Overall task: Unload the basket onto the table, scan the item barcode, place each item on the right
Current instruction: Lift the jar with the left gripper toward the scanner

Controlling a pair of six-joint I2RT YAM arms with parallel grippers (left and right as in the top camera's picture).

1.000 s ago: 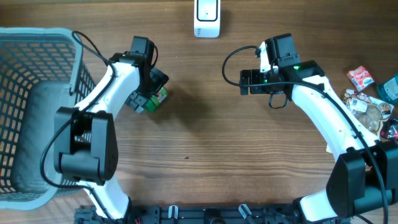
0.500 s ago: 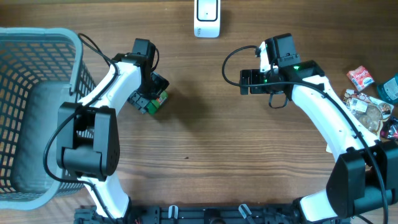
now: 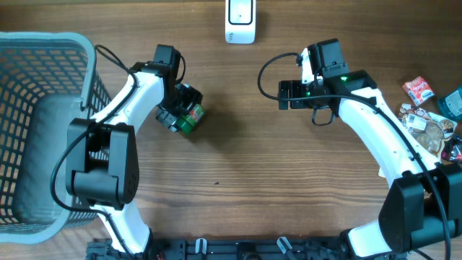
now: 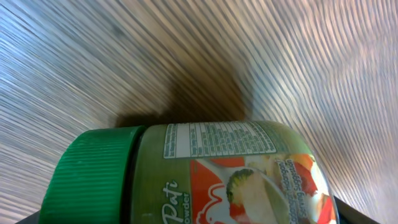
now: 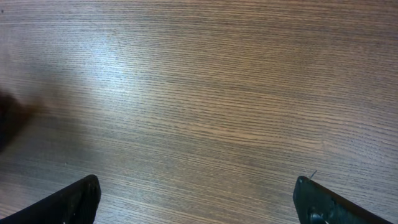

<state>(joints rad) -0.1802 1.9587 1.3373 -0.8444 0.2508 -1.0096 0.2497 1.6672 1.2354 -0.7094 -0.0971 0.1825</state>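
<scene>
Brown wood-grain table (image 3: pixel 238 159) fills every view. Left of centre, the left gripper (image 3: pixel 184 110) clamps the green-lidded jar (image 4: pixel 205 174), which hides most of its fingers. The right gripper (image 5: pixel 199 196) hangs with its fingers apart over bare wood.

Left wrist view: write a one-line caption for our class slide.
Green-lidded jar lying on its side, its printed label facing the camera, with a wood-grain table behind it.

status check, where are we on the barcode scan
Left gripper closed on green-capped jar, jar on its side. Right gripper open, empty. Jar not yet at white scanner; nothing in the way between them.
</scene>
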